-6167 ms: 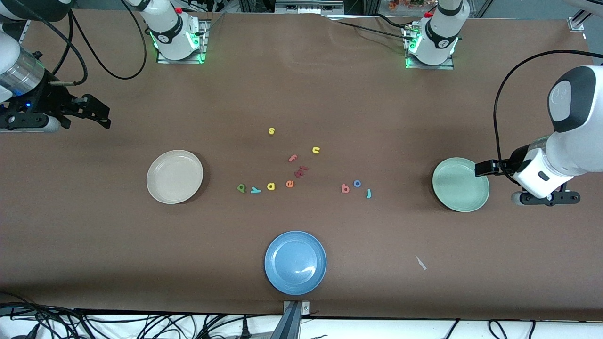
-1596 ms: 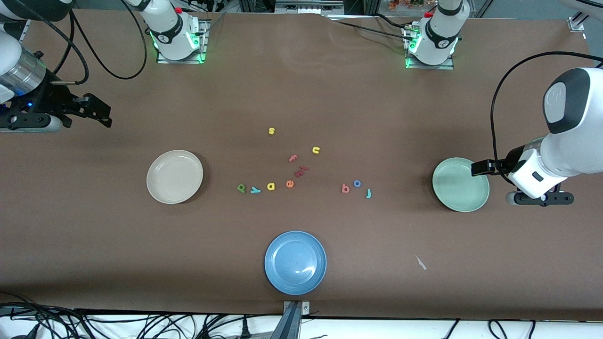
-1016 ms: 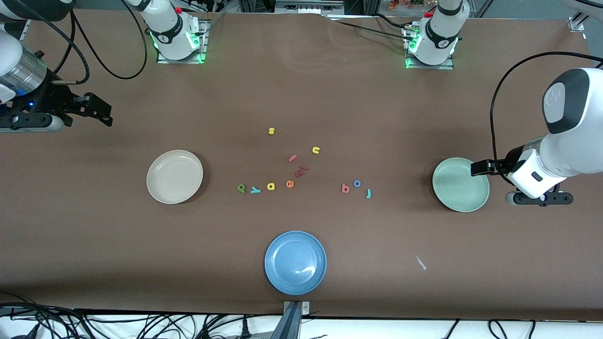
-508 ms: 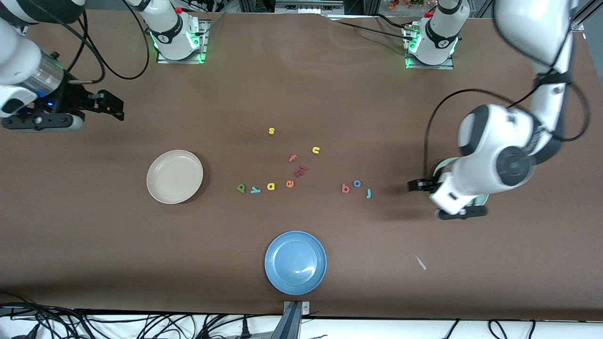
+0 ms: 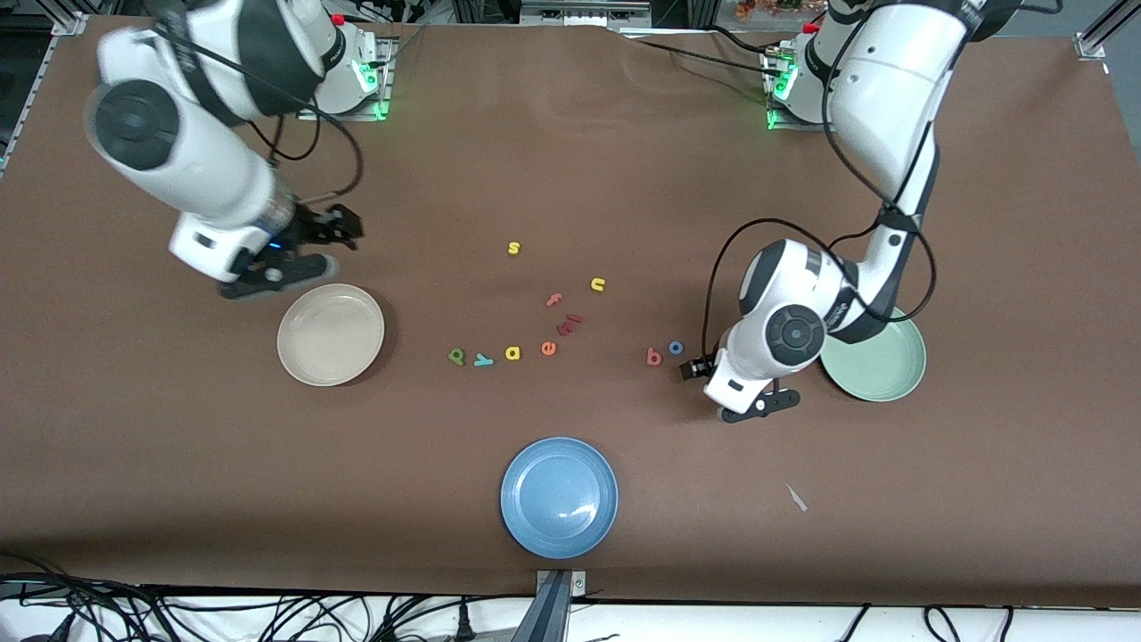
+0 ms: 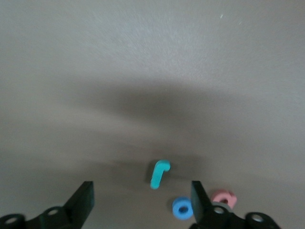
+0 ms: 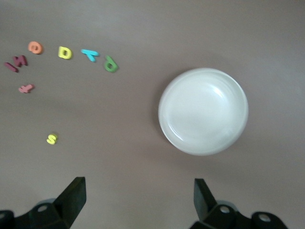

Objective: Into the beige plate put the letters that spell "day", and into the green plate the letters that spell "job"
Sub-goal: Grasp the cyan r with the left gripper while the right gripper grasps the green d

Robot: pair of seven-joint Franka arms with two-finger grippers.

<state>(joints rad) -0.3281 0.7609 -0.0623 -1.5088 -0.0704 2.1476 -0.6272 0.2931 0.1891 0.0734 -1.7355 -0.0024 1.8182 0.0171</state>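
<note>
My left gripper (image 5: 693, 367) (image 6: 142, 205) hangs open low over the teal j (image 6: 159, 173), which lies between its fingers' line; the hand hides the j in the front view. The blue o (image 5: 676, 348) (image 6: 182, 208) and salmon b (image 5: 653, 358) (image 6: 224, 196) lie beside it. The green plate (image 5: 884, 366) is empty, partly covered by the left arm. My right gripper (image 5: 343, 229) (image 7: 138, 200) is open over bare table beside the empty beige plate (image 5: 330, 334) (image 7: 203, 111). The green d (image 5: 456, 357) (image 7: 111, 64), teal y (image 5: 483, 360) (image 7: 89, 54) and yellow a (image 5: 513, 353) (image 7: 65, 52) lie in a row.
An orange e (image 5: 548, 349) continues that row. A yellow s (image 5: 513, 248), yellow n (image 5: 597, 284), salmon f (image 5: 554, 300) and dark red pieces (image 5: 569, 323) are scattered mid-table. A blue plate (image 5: 559, 497) sits near the front edge, a white scrap (image 5: 796, 497) beside it.
Both arms have swung in from the table's ends. The left gripper went from beside the green plate to over the j; the right gripper came to the beige plate. No letter has moved.
</note>
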